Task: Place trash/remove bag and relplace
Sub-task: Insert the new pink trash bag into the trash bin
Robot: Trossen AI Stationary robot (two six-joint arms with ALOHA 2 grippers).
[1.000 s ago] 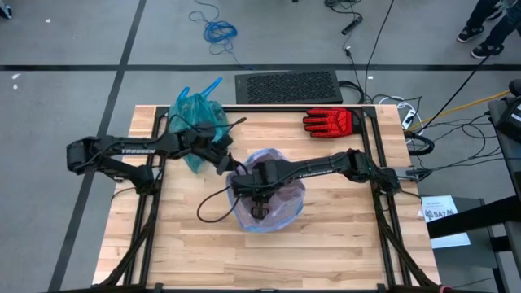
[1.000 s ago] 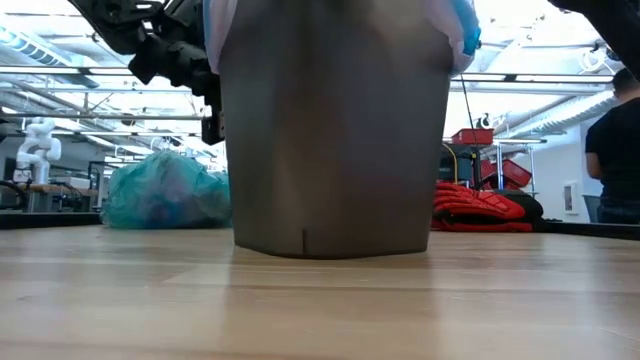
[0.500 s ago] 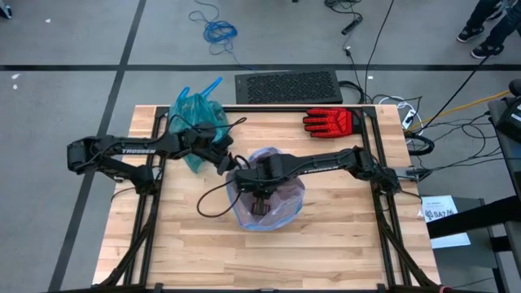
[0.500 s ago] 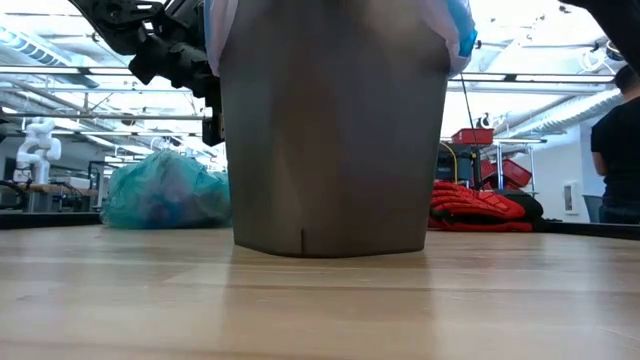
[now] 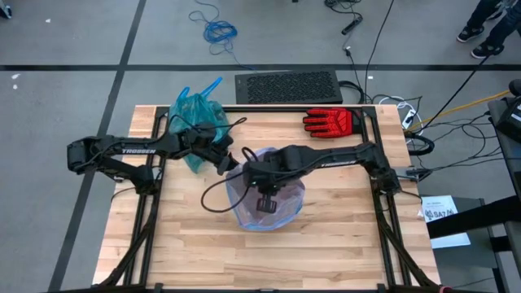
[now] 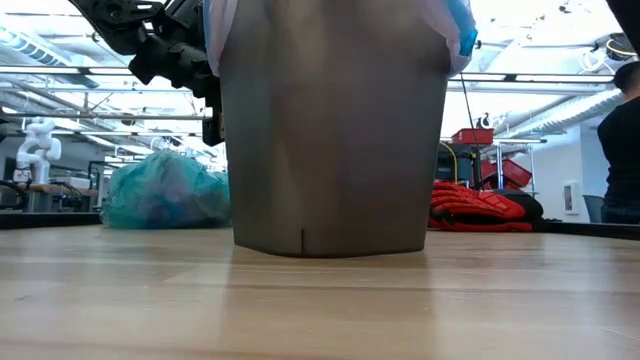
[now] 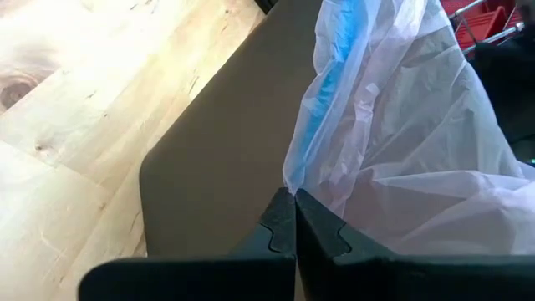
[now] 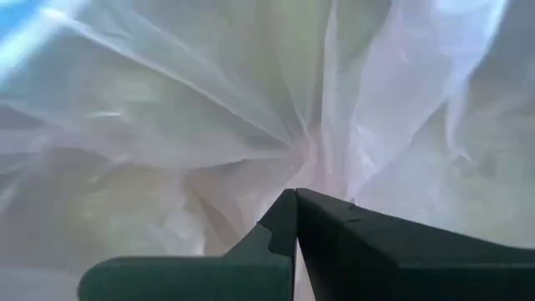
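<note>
Left gripper [image 7: 294,194]: fingers pressed together, tips pinching the edge of the pale pink translucent plastic bag with a blue strip [image 7: 393,142], right at the rim of the tall grey-brown plastic bin [image 7: 217,159]. Just beyond those tips, bag film draped over the bin's rim and down its outer wall. Farther out behind this arm, near the table's far left corner, the tied teal-green translucent plastic bin liner [image 5: 198,120], lying on the light wooden table [image 5: 342,236], well apart from the bin.

Right gripper [image 8: 296,194]: fingers closed together, empty, rising out of the bin's mouth, about level with the rim, with crinkled pink film all around the tips. Seen from above, reaching in from the right over the bin's opening.

Beyond the bin, at the far right edge, a red work glove [image 5: 330,121] lying flat.
</note>
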